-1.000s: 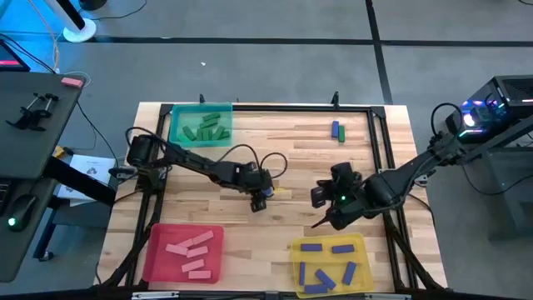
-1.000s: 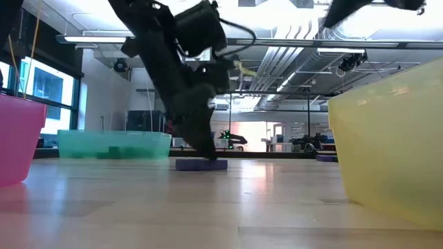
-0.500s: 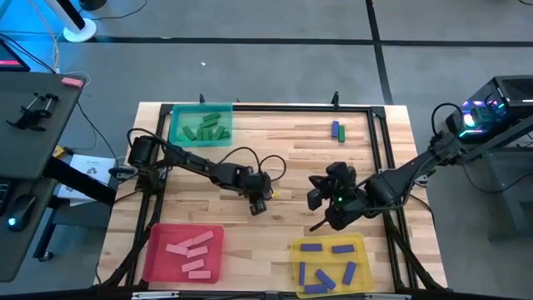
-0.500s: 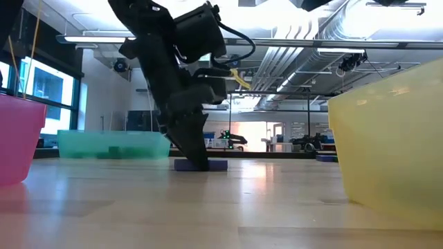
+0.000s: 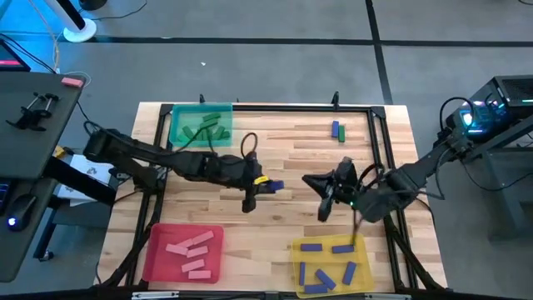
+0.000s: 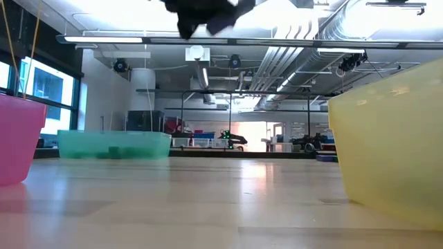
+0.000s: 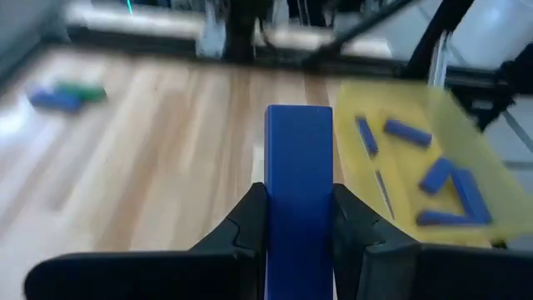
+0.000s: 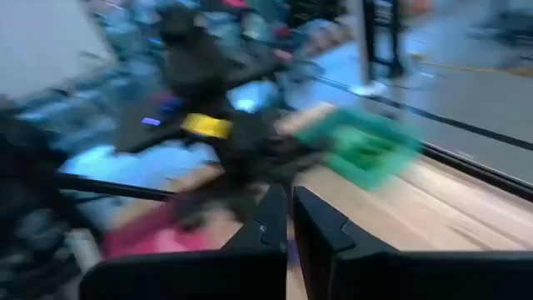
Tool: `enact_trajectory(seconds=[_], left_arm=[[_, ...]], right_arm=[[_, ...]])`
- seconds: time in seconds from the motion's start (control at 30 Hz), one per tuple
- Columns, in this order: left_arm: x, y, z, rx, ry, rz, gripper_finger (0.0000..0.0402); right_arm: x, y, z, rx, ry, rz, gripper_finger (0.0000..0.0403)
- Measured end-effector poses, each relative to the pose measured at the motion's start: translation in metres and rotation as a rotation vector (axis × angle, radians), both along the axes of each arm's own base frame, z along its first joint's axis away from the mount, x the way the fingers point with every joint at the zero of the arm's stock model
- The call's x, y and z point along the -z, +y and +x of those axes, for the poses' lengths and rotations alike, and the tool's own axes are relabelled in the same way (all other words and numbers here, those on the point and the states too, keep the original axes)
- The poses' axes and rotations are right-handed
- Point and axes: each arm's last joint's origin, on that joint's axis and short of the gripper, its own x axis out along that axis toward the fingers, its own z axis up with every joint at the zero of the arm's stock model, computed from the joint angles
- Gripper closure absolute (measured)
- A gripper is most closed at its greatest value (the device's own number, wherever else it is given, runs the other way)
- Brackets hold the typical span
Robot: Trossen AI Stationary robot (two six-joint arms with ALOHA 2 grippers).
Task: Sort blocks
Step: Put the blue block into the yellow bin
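In the high view my left gripper hangs over the table's middle, shut on a blue block. The left wrist view shows that block sticking out forward between the fingers. My right gripper is just to its right, shut and empty, its fingers pointing at the left arm. A blue and a green block lie side by side on the wood at the far right. The green tray holds green blocks, the red tray pink ones and the yellow tray blue ones. My left gripper pinches the blue block by its two long sides, one finger on each side. The fingers lie along the block and slant down toward the table's right. The block's free end reaches out past the fingertips, and the block is lifted clear of the table.
The trays stand at the far left, near left and near right of the table. In the low view the red tray and yellow tray flank the wood, with the green tray behind. A black frame edges the table.
My left gripper has taken hold of the blue block that lay on the table and has risen with it, tipping from pointing steeply down to a middling slant; the block is now clear of the wood. My right gripper has risen a little and turned its shut fingers toward the left arm.
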Motion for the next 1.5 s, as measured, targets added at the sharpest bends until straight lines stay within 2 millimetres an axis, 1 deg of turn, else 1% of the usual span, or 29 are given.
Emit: enact_trajectory(seconds=[0.07, 0.13, 0.2, 0.37, 0.47, 0.57, 0.67, 0.77, 0.87, 1.03, 1.13, 1.2, 1.27, 1.4, 1.5], left_arm=[[-0.005, -0.003, 0.001, 0.000, -0.050, 0.029, 0.0351], [-0.002, -0.008, 0.004, 0.011, -0.067, 0.034, 0.0351], [-0.001, -0.016, 0.012, 0.044, -0.130, 0.015, 0.0351], [0.019, -0.050, 0.037, 0.215, -0.284, -0.062, 0.0351], [0.031, -0.072, 0.050, 0.300, -0.439, -0.109, 0.0351], [0.051, -0.089, 0.059, 0.325, -0.522, -0.178, 0.0351], [0.075, -0.103, 0.069, 0.331, -0.504, -0.253, 0.0351], [0.091, -0.114, 0.080, 0.338, -0.475, -0.271, 0.0351], [0.104, -0.122, 0.091, 0.329, -0.456, -0.265, 0.0351], [0.117, -0.125, 0.111, 0.188, -0.394, -0.168, 0.0350], [0.114, -0.126, 0.121, 0.166, -0.370, -0.148, 0.0321], [0.109, -0.127, 0.127, 0.172, -0.355, -0.145, 0.0290], [0.103, -0.130, 0.131, 0.221, -0.318, -0.137, 0.0256], [0.099, -0.132, 0.136, 0.272, -0.230, -0.060, 0.0196], [0.093, -0.132, 0.136, 0.301, -0.194, -0.061, 0.0165]], right_arm=[[-0.010, 0.007, 0.002, -0.061, -0.067, 0.000, 0.0403], [-0.018, 0.014, 0.005, -0.112, -0.145, 0.025, 0.0403], [-0.025, 0.020, 0.009, -0.145, -0.226, 0.064, 0.0403], [-0.031, 0.031, 0.026, -0.124, -0.394, 0.129, 0.0403], [-0.028, 0.037, 0.037, -0.110, -0.458, 0.149, 0.0403], [-0.023, 0.039, 0.046, -0.097, -0.478, 0.152, 0.0403], [-0.017, 0.038, 0.053, -0.074, -0.474, 0.160, 0.0403], [-0.015, 0.037, 0.056, -0.060, -0.467, 0.155, 0.0403], [-0.014, 0.036, 0.057, -0.054, -0.467, 0.153, 0.0403], [-0.015, 0.036, 0.057, -0.054, -0.470, 0.154, 0.0403], [-0.015, 0.036, 0.057, -0.055, -0.468, 0.153, 0.0403], [-0.015, 0.036, 0.057, -0.059, -0.466, 0.147, 0.0403], [-0.015, 0.036, 0.057, -0.059, -0.465, 0.144, 0.0403], [-0.014, 0.036, 0.057, -0.065, -0.459, 0.137, 0.0403], [-0.014, 0.036, 0.057, -0.068, -0.454, 0.124, 0.0403]])
